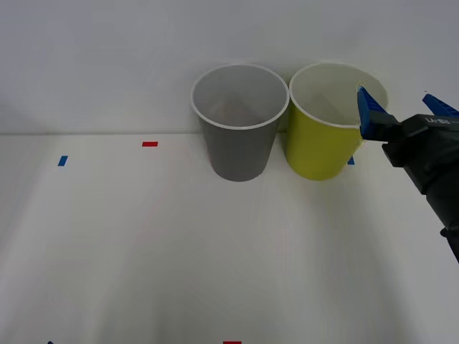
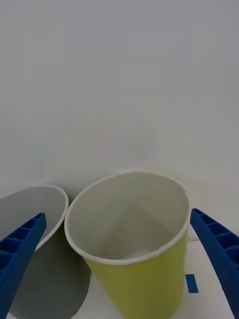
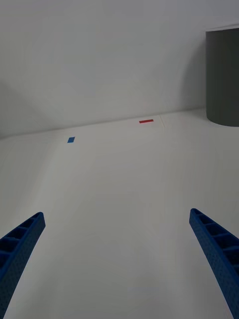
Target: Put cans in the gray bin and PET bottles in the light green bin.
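Note:
The gray bin [image 1: 240, 154] and the light green bin [image 1: 319, 154] stand upright side by side at the back of the white table, against the wall. My right gripper [image 1: 404, 107] hovers open above rim height just right of the light green bin, with nothing between its fingers. In the right wrist view the right gripper [image 2: 117, 214] faces the light green bin [image 2: 144, 289], whose whitish inside shows, with the gray bin [image 2: 45, 284] beside it. My left gripper [image 3: 116, 214] is open and empty, low over bare table, with the gray bin [image 3: 224, 75] farther off. The cans and PET bottles are out of view.
Small tape marks lie on the table: a red one [image 1: 149, 144] and a blue one [image 1: 62, 161] at the back left, another red one [image 1: 232, 342] at the front edge, and a blue one [image 1: 351, 161] by the light green bin. A white wall rises right behind the bins.

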`<state>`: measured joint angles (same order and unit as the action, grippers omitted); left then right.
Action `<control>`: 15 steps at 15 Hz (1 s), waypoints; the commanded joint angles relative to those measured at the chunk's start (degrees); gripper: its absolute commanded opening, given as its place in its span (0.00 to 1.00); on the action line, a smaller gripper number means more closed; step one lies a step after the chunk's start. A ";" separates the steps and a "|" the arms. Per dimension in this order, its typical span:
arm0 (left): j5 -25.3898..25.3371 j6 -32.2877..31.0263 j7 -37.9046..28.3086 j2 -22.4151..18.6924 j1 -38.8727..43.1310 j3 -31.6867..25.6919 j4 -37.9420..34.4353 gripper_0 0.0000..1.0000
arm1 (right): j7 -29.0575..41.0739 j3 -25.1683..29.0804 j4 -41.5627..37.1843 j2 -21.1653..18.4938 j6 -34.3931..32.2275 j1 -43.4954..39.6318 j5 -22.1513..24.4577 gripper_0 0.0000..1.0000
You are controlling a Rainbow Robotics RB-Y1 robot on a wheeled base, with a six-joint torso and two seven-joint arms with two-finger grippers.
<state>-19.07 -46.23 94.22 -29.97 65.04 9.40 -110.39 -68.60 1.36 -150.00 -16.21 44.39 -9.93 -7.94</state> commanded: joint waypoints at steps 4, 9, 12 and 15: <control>0.00 0.00 0.00 0.00 0.00 0.00 0.00 1.00 | -3.12 -0.31 3.66 -3.48 -14.77 -4.84 -3.66 0.99; 0.00 0.00 0.00 0.00 0.00 0.00 0.00 1.00 | -8.39 -1.98 9.64 -9.37 -32.97 -15.03 -6.21 0.99; 0.00 0.00 0.00 0.00 0.00 0.00 0.00 1.00 | -9.36 -3.65 16.23 -11.13 -45.36 -17.84 -4.27 0.99; 0.00 0.00 0.00 0.00 0.00 0.00 0.00 1.00 | -11.56 -4.35 19.13 -11.83 -51.60 -21.45 -3.13 0.99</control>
<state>-19.07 -46.23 94.22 -29.97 65.04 9.40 -110.39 -79.08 -2.54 -132.14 -27.61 -5.21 -30.15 -11.57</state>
